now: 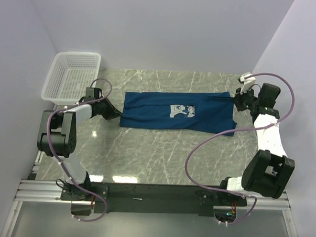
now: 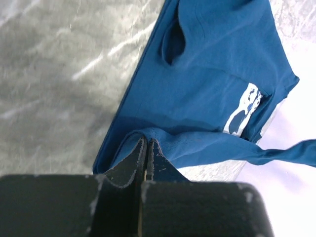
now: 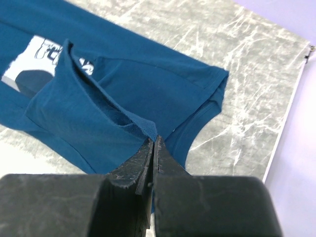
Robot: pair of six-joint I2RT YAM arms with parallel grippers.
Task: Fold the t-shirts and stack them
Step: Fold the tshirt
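The dark blue t-shirt (image 1: 176,111) lies spread across the middle of the marble table, folded into a long band, its pale print (image 1: 182,110) facing up. My left gripper (image 1: 115,114) is shut on the shirt's left edge; in the left wrist view the cloth (image 2: 197,98) bunches at the closed fingertips (image 2: 146,142). My right gripper (image 1: 237,98) is shut on the shirt's right edge; in the right wrist view a fold of the shirt (image 3: 98,113) is pinched at the closed tips (image 3: 153,140).
A white plastic mesh basket (image 1: 73,76) stands at the back left of the table (image 1: 161,155). Pale walls close in the left, back and right sides. A purple cable (image 1: 209,139) hangs over the table's right part.
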